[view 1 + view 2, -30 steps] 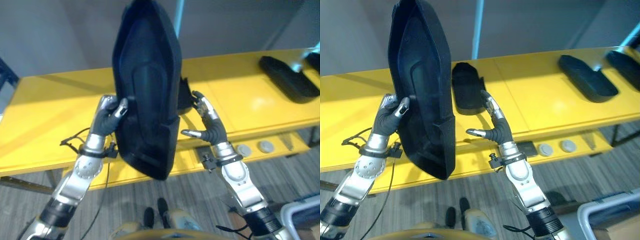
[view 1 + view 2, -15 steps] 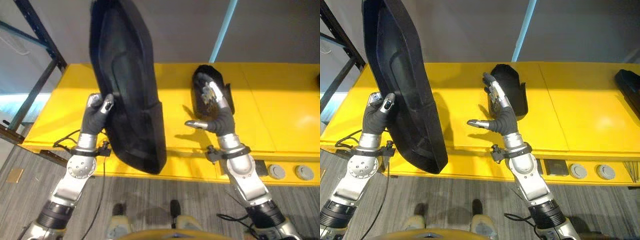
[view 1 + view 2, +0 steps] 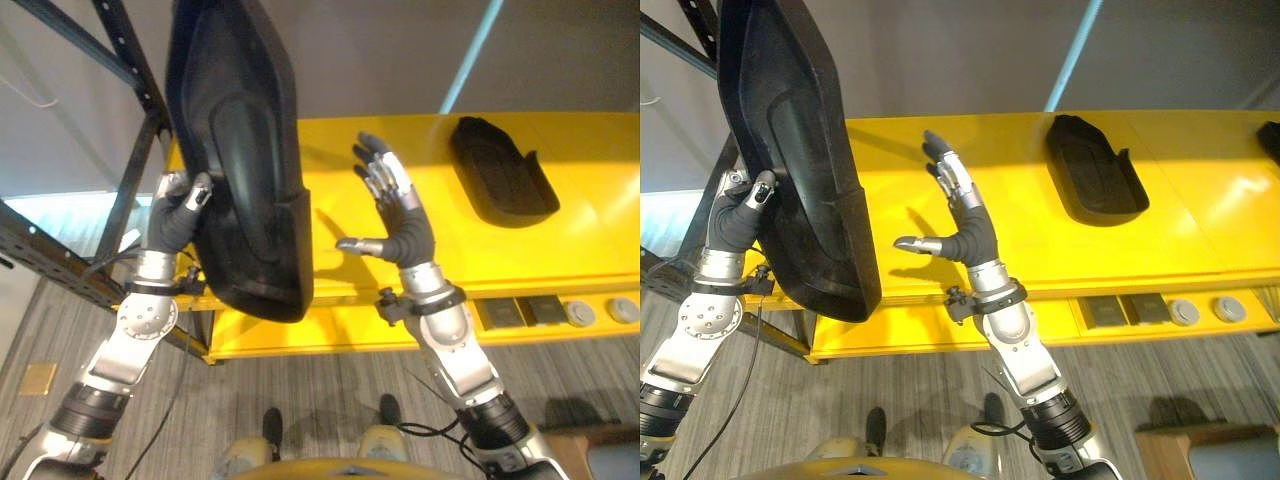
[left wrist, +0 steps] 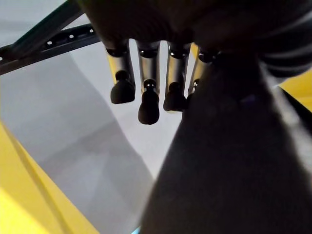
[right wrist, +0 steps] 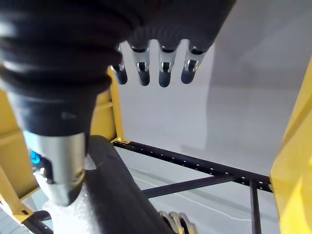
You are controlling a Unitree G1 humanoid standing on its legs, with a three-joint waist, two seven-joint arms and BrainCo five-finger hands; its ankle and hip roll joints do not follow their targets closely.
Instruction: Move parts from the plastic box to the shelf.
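Matte black all over on the large moulded part, plain, without pattern, gripped at its edge by the left hand. Silver fingers with dark tips and a dark ribbed cover on that hand; same silver and dark on the right hand, spread flat beside the part. Bright yellow under and beyond the right hand on the shelf, glossy, with pale highlights. Black again on the smaller part lying past the right hand. Dark, almost black on the perforated upright behind the left hand. Grey streaked floor below both hands.
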